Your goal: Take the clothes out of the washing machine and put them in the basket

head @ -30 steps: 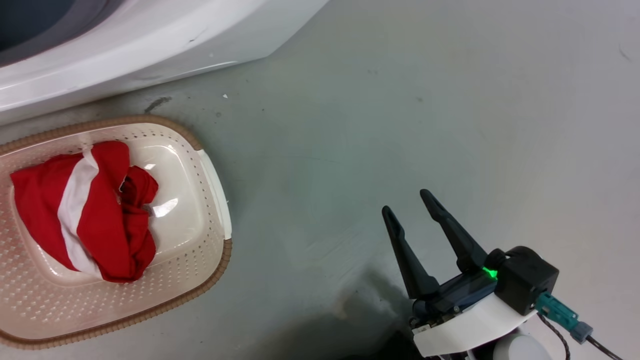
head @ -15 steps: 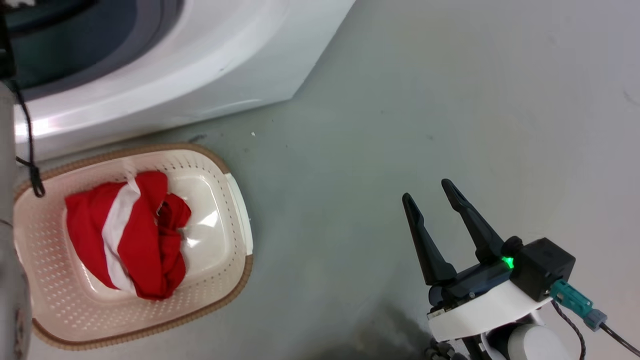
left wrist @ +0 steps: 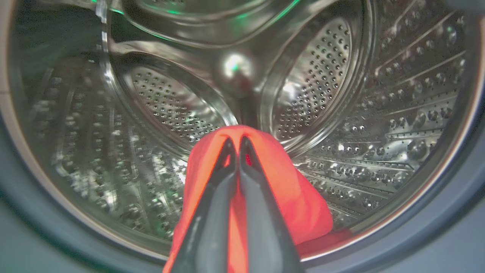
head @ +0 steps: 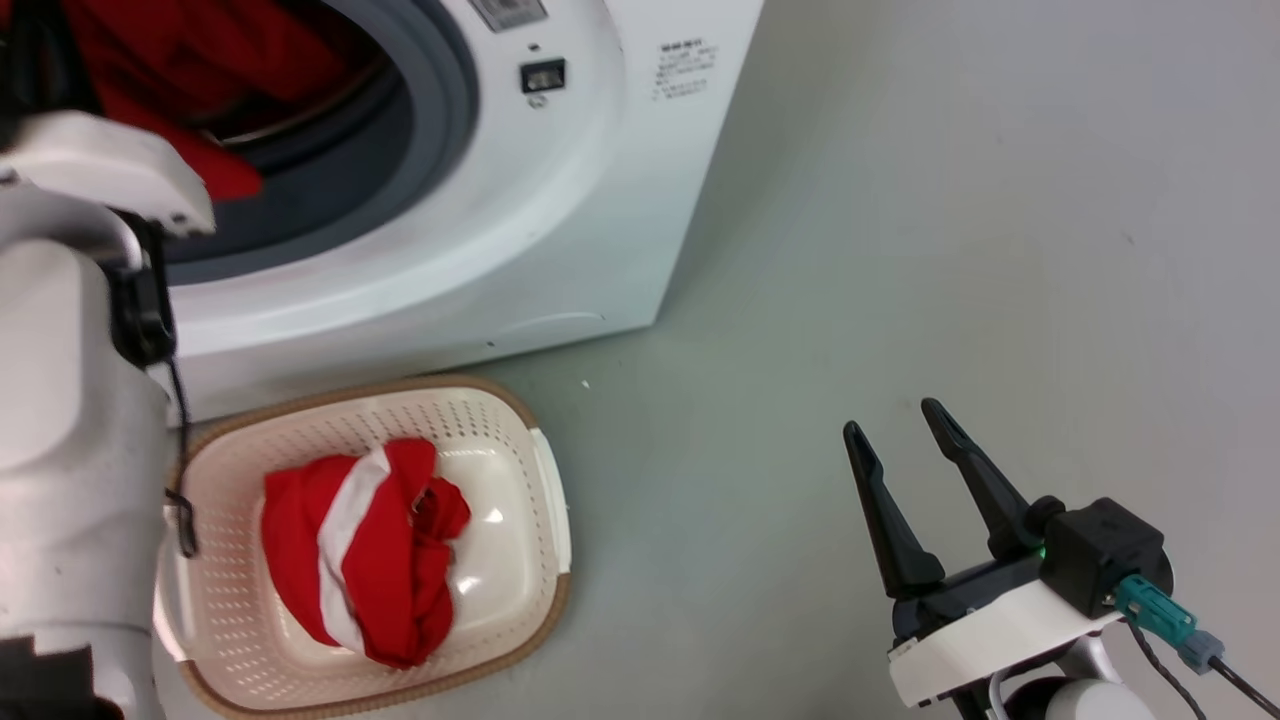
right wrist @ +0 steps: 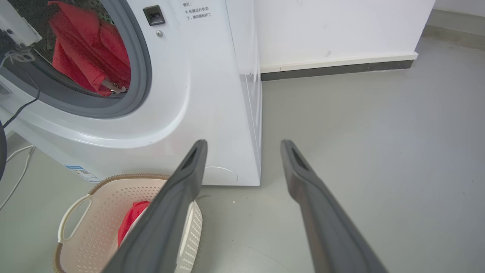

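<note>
The white washing machine [head: 560, 200] stands at the upper left with its grey-rimmed porthole open. Red clothes [head: 160, 60] lie inside the drum. In the left wrist view my left gripper [left wrist: 237, 141] is inside the steel drum, shut on a fold of the red clothes [left wrist: 291, 201]. The cream basket [head: 470, 415] sits on the floor in front of the machine and holds a red garment with a white stripe [head: 350, 550]. My right gripper [head: 890, 417] hovers open over bare floor, well to the right of the basket, with nothing between its fingers.
My pale left forearm [head: 70, 400] rises along the left edge, overlapping the basket's left side. Open grey floor [head: 900, 250] spreads to the right of the machine. A white wall with dark skirting [right wrist: 333, 68] runs behind it. A pale cable [right wrist: 17, 155] lies on the floor at the left.
The head camera has swung up, bringing the porthole and the clothes in the drum into view. My left forearm has come in at the left. The right gripper stays open.
</note>
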